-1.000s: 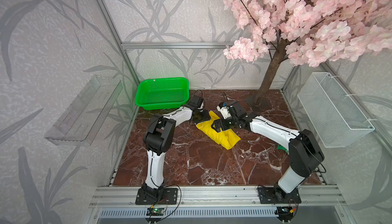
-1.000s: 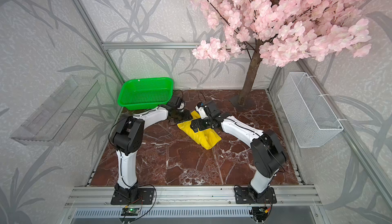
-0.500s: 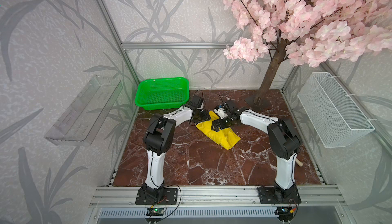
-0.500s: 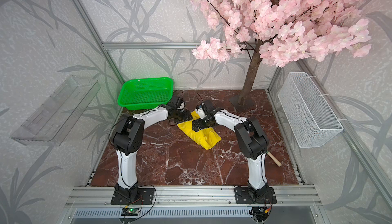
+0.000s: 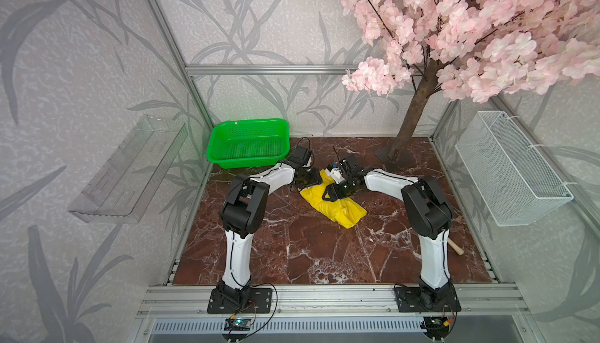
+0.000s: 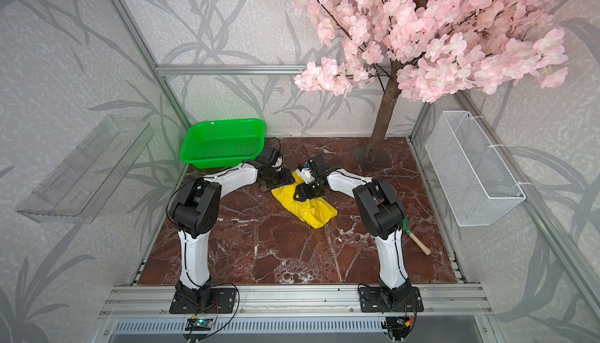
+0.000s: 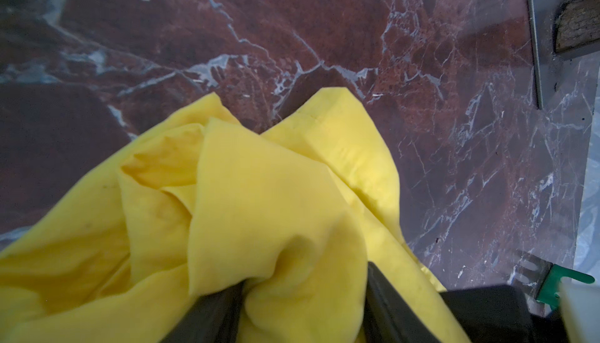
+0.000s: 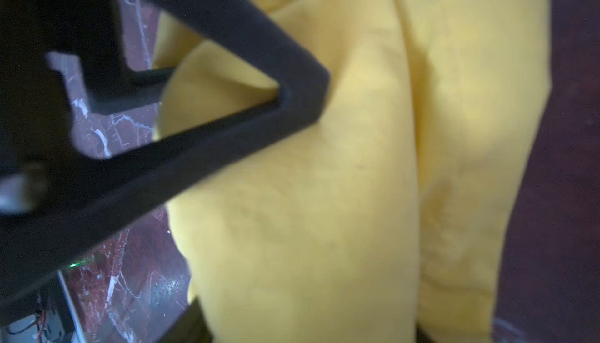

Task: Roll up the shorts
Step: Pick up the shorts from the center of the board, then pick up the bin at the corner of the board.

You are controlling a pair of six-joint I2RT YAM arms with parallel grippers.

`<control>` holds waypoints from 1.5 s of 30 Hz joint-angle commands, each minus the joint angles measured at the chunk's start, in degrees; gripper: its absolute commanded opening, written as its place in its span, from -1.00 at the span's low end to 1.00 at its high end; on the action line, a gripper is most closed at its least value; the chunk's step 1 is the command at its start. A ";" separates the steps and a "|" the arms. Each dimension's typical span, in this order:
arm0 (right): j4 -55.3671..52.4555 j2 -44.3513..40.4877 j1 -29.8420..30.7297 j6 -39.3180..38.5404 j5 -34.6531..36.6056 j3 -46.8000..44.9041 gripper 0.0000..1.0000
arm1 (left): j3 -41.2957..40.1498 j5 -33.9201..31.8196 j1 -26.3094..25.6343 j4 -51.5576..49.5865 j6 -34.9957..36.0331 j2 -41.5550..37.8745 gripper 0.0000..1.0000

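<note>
The yellow shorts (image 5: 336,208) lie bunched in a long bundle on the marble table, seen in both top views (image 6: 306,209). My left gripper (image 5: 312,180) is at the bundle's far end. In the left wrist view it (image 7: 303,279) is part open around a thick fold of the shorts (image 7: 259,195). My right gripper (image 5: 328,193) is right beside it, a little nearer along the bundle. In the right wrist view its jaws (image 8: 306,318) close on the roll of the shorts (image 8: 324,195), which fills the gap. Waistband and drawstring are hidden.
A green basket (image 5: 248,141) stands at the back left, close behind the left gripper. The tree's base plate (image 5: 394,157) is at the back right. A wooden-handled tool (image 5: 454,245) lies by the right arm. A wire basket (image 5: 509,169) and a clear shelf (image 5: 130,166) hang on the side walls.
The right arm drew in and lowered its gripper, uncovering the wooden-handled tool. Its jaws went from wide open to part open, closing on the roll. The left arm and the bundle stayed put.
</note>
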 commanded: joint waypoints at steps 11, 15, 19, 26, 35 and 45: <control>2.46 -0.94 -0.27 2.25 -3.27 -6.86 -1.00 | 1.80 -1.23 7.08 -2.98 -0.01 -7.22 0.41; 5.20 -3.55 -0.27 3.62 -4.80 -8.90 -1.00 | -3.26 -1.82 12.34 -0.72 -1.38 -14.66 0.46; 8.48 -6.17 -0.27 5.89 -5.29 -10.55 -1.00 | -11.46 -3.23 16.68 4.58 -3.69 -20.63 0.50; 7.03 -7.23 0.99 4.94 -3.81 -10.47 -1.00 | -19.88 -5.83 22.03 17.09 -13.47 -22.95 0.69; 8.79 -9.67 2.11 6.04 -0.99 -12.60 -1.00 | -23.30 -8.96 24.52 33.34 -21.81 -19.46 0.74; 7.50 -13.33 2.80 5.34 0.18 -13.15 -1.00 | -16.61 -7.16 25.75 32.25 -24.27 -9.17 0.59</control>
